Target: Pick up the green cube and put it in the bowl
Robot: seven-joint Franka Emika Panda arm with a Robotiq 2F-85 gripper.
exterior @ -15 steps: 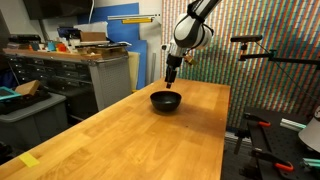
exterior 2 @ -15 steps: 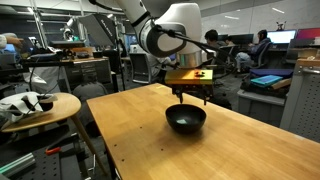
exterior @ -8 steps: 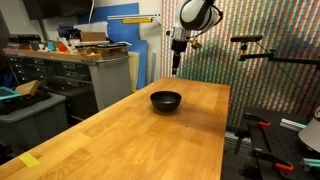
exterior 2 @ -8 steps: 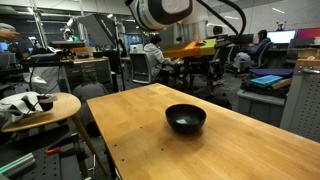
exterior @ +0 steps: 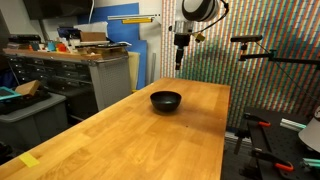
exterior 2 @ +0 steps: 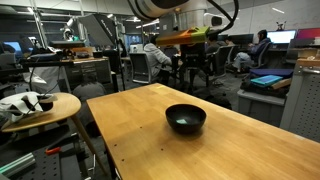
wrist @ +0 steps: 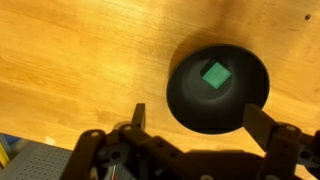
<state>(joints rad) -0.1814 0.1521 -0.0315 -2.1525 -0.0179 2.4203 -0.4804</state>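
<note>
One green cube (wrist: 215,75) lies inside the bowl (wrist: 186,104), resting flat on the dark floor toward the upper part of it in the wrist view, one corner pointing up and clear of the rim all round. Nothing holds it. The bowl is round, shallow and black with a faint gloss, and it stands upright on the wooden table (wrist: 80,60); in one exterior view it sits toward the far end of the tabletop (exterior: 166,100) (exterior 2: 186,119), in the other around the middle.

The gripper (wrist: 197,118) hangs high over the bowl, well apart from it, its two fingers (wrist: 138,114) spread wide with nothing between them. In an exterior view the gripper (exterior: 178,60) points straight down above and just behind the bowl, with the arm reaching in from overhead. Beyond the table stand workbenches and cabinets (exterior: 70,70).
</note>
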